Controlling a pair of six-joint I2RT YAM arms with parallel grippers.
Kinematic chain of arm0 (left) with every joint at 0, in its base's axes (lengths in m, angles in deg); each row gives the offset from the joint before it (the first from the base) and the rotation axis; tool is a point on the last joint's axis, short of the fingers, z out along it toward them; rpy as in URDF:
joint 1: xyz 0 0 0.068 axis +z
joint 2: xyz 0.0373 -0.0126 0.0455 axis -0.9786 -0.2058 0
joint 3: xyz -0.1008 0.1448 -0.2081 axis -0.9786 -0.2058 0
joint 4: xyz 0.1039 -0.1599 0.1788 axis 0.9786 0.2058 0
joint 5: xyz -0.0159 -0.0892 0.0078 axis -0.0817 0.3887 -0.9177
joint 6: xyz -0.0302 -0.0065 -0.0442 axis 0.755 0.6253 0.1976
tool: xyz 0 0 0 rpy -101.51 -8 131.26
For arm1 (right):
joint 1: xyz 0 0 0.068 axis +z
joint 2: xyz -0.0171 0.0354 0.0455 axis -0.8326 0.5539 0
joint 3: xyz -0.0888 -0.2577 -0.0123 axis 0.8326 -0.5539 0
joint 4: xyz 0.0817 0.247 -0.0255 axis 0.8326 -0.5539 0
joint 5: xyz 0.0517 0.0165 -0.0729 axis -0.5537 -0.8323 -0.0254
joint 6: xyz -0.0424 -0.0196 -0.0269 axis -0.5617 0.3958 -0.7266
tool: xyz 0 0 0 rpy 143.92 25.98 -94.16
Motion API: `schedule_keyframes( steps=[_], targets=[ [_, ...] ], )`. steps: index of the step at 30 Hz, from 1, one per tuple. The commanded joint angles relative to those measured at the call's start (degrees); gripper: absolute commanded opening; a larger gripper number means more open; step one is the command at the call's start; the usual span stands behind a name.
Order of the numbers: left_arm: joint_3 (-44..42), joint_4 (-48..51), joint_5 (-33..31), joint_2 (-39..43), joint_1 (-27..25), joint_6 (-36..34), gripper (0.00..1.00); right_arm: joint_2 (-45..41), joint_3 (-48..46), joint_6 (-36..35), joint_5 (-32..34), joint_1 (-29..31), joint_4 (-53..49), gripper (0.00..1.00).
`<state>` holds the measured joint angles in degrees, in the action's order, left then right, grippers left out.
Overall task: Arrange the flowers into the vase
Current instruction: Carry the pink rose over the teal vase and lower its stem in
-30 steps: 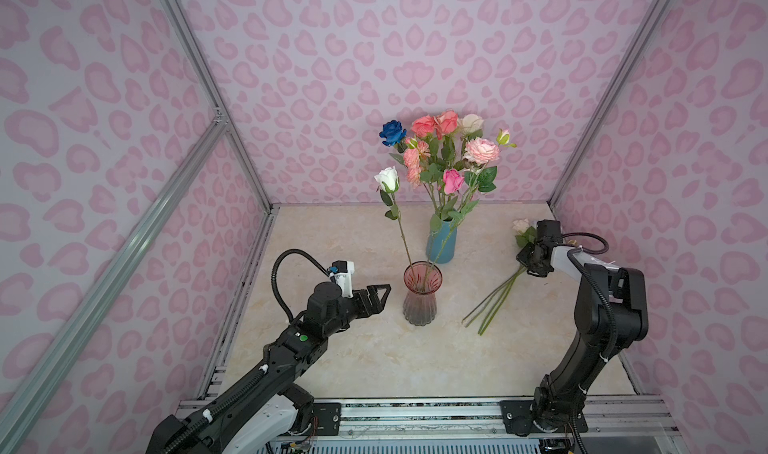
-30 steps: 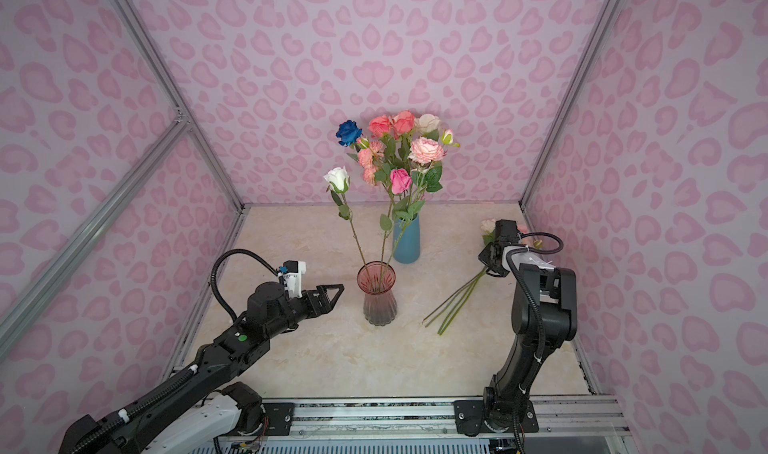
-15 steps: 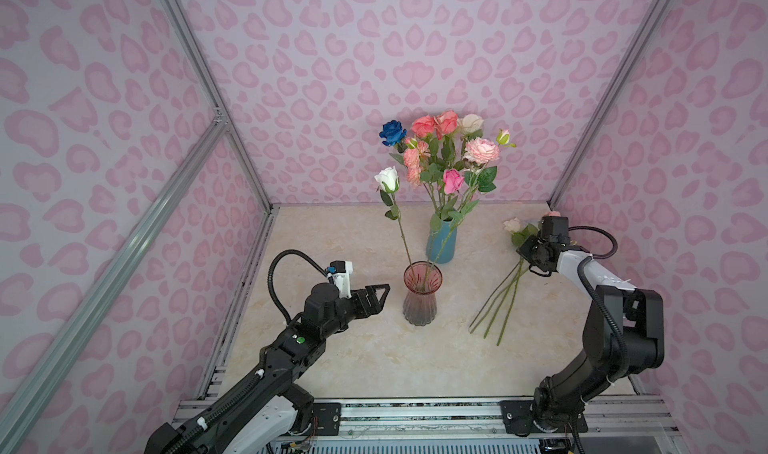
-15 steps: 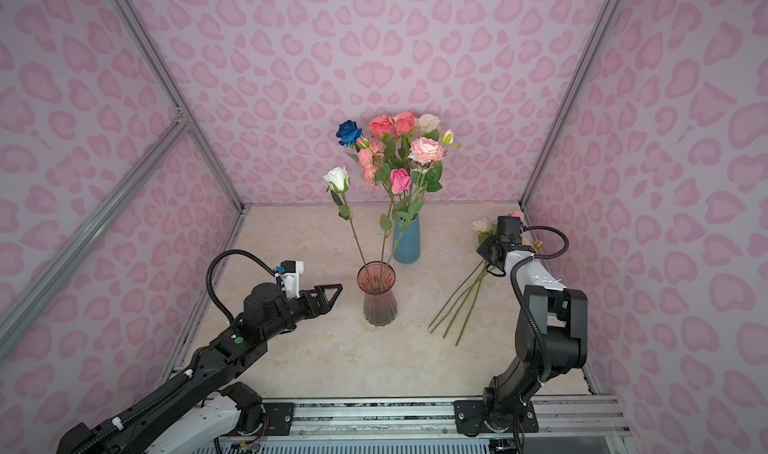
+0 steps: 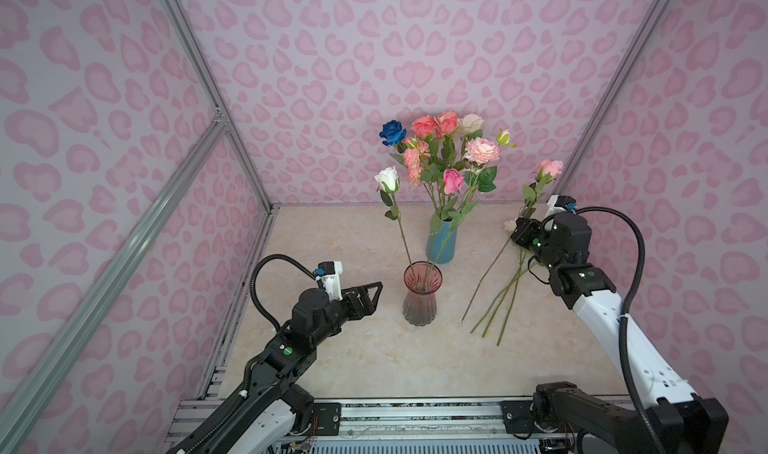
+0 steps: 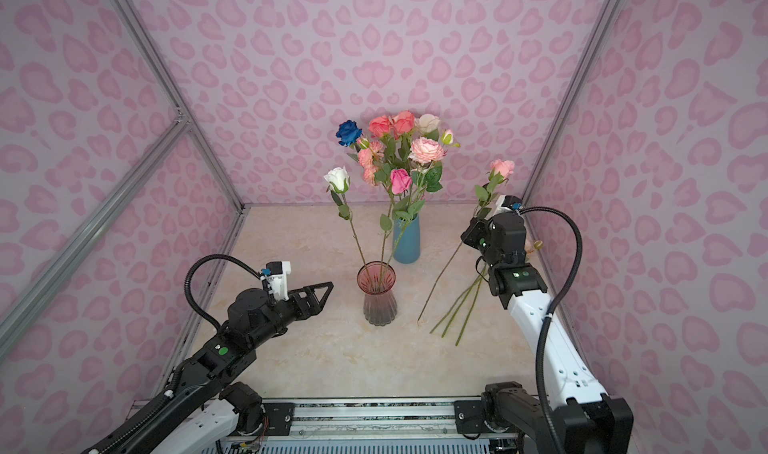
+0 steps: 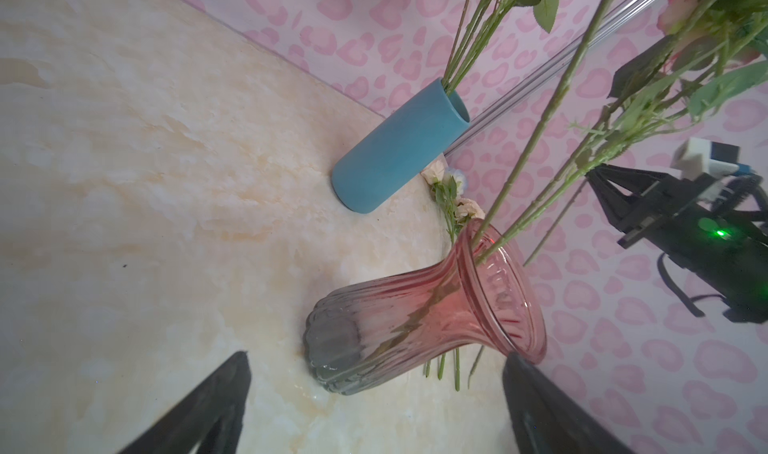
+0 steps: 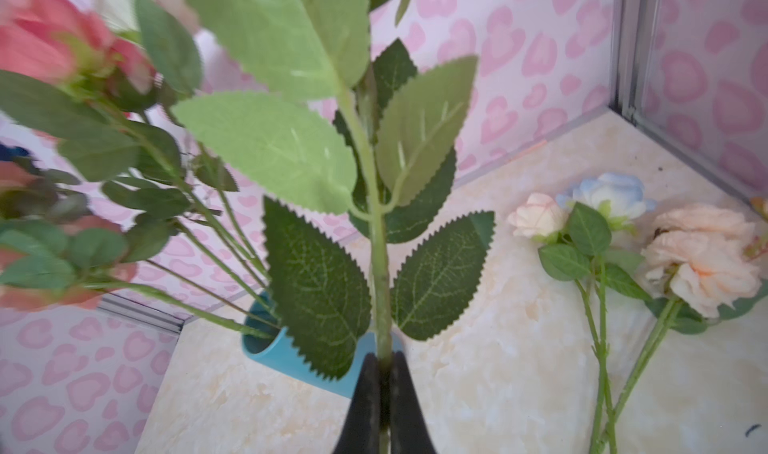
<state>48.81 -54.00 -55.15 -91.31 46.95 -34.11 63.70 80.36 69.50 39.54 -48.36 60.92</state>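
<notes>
Right wrist view caught the right gripper [image 8: 384, 362] pressed together on the green stem of the pink rose [image 8: 376, 244], just below its lowest pair of leaves. Judged it a sensible spot: bare stem, no leaf to crush, and a long tail left free beneath for feeding into a vase mouth. Saw the same rose in both top views carried high, bloom up near the back right corner, stem slanting down toward the middle (could not tell whether its lower tip touched the table [image 5: 332, 348]).

Found the pink glass vase [image 5: 420, 302] upright at centre with three stems in it already, the white rose [image 5: 387, 179] among them, all leaning out over the flared rim. Took this for the goal vase, given the full bunch crowding the blue vase [image 5: 441, 244] just behind it. Counted three more flowers [image 5: 503, 302] lying flat on the table between the pink glass vase and the right arm, with cream, pale blue and peach blooms toward the back wall and cut ends toward the front. Judged them well laid for a mid-stem pinch, one at a time.

Noted the left gripper [image 5: 370, 295] spread wide and empty, hovering just beside the pink glass vase and aimed at it without touching — probably posted there to steady the vase or guide an incoming stem. Reckoned the loose stems roughly a third done.
</notes>
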Motion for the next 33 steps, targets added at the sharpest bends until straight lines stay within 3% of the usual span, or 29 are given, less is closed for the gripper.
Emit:
schedule_keyframes(
  steps=[1, 9, 23, 33],
  targets=[
    [0.5, 3.3, -5.6, 1.8, 0.1, 0.7, 0.96, -6.0, -1.2, -3.6, 3.5, 2.6, 1.7, 0.00],
    [-3.1, 8.9, -19.5, 5.1, 1.3, 10.0, 0.96, -12.3, 2.0, -7.2, 6.8, 13.3, 3.0, 0.00],
    [-4.9, 11.8, -19.4, 11.3, 2.3, 12.3, 0.96, -2.3, 19.0, -15.7, 11.7, 27.8, 4.6, 0.00],
    [-5.4, 9.1, -15.3, 11.7, 2.3, 11.1, 0.96, 9.1, 31.0, -21.9, 12.2, 33.1, 8.5, 0.00]
  ],
)
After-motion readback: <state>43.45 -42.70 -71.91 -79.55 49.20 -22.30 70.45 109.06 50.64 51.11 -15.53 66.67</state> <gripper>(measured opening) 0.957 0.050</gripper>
